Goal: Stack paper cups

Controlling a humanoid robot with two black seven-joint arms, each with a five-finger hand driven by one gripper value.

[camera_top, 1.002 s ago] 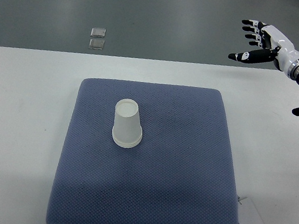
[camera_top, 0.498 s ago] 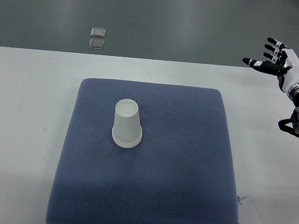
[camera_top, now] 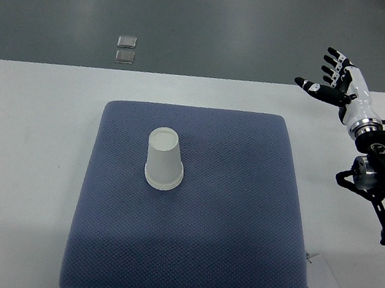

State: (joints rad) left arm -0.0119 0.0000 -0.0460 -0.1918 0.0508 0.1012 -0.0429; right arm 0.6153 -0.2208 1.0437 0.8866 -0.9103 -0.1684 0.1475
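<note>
Standing upside down on the blue mat (camera_top: 243, 197), the white paper cup (camera_top: 162, 159) rests left of the mat's centre, its wide rim down on the fabric and its narrower base turned up toward the camera; the doubled edge at the rim suggests more than one cup nested together, though the count cannot be told from this top view. The mat lies on a white table (camera_top: 20, 159) and covers most of its middle. The right hand (camera_top: 336, 83) hangs above the table's far right corner, its arm coming in from the picture's right edge, and its black-tipped fingers (camera_top: 332, 60) are spread apart with the thumb stretched out toward the left, holding nothing. The cup sits well apart from those fingers, down and to the left of them across the mat, with no contact between them. Beyond the table's far edge, two small pale squares (camera_top: 125, 48) lie on the grey floor (camera_top: 214, 14).
</note>
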